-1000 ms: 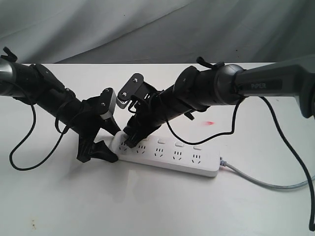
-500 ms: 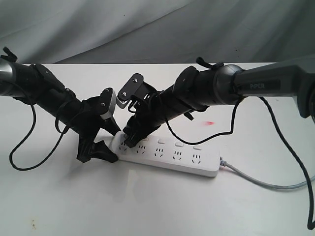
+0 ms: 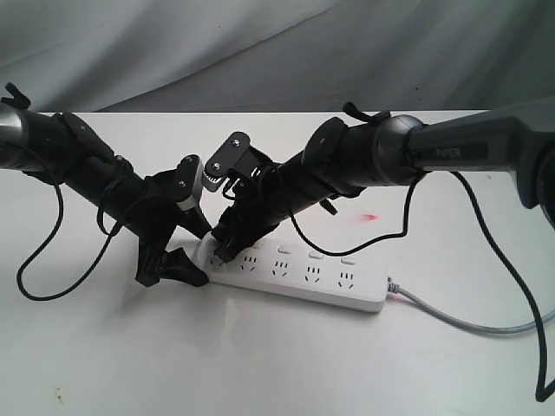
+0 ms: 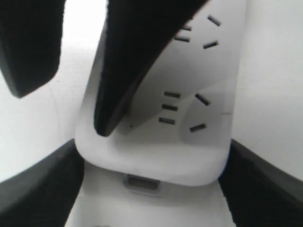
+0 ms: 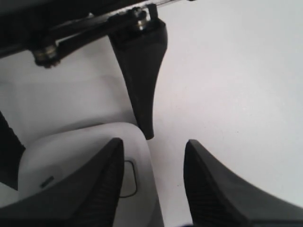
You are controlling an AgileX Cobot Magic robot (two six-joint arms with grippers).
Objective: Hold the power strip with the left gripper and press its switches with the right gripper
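Power strip (image 3: 299,276) lies flat on the white surface (image 3: 130,364), its long axis running across the exterior view from the left arm's side toward the right arm's side, with the grey cord (image 3: 468,322) leaving the right-hand end. The switches (image 3: 316,255) form a row along the rear edge, one behind each outlet, so the row follows that same axis. The cordless end sits between the jaws of the left gripper (image 4: 152,158), which are closed across the strip's width and press on both long sides. The right gripper (image 5: 154,149) reaches across to that same end with its jaws standing apart. One finger (image 4: 113,94) comes down over the strip beside the end outlet (image 4: 182,111), while the other hangs over bare surface just off the edge. Whether the tip touches the plastic cannot be told. The end switch is mostly hidden under that finger, and the visible switches all lie away from the right jaws toward the cord. Any further pressing therefore looks likely to travel along the strip's length.
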